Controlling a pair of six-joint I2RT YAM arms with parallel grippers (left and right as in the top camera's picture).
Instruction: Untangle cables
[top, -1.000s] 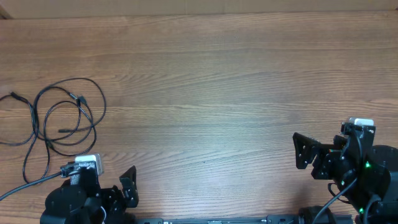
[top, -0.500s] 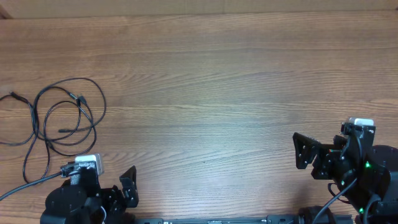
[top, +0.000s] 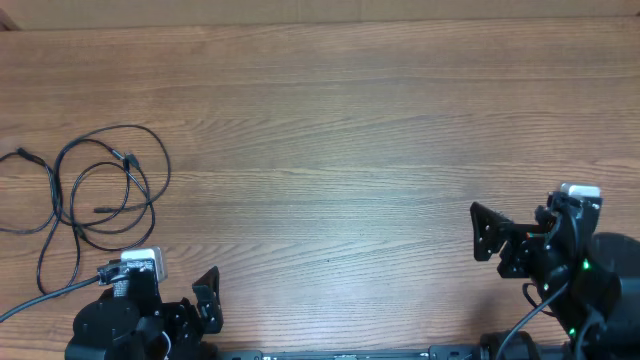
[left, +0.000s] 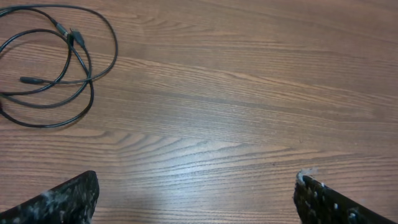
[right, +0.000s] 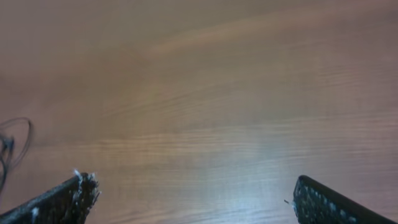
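The cables (top: 130, 160) are thin black cords lying in overlapping loops on the wooden table (top: 350, 130) at the far left. In the left wrist view the cables (left: 69, 38) fill the top left corner, with small plug ends among the loops. One loop of the cables (right: 28, 134) shows at the left edge of the blurred right wrist view. My left gripper (top: 168, 285) sits at the near left edge, just below the cables, open and empty (left: 196, 186). My right gripper (top: 528, 235) is at the near right, far from them, open with nothing between its fingers (right: 193, 186).
A thicker black wire (top: 40, 295) runs from the left arm off the left edge. Bare wood lies between the two arms.
The right gripper has shifted slightly forward. The left arm and the cables have not moved.
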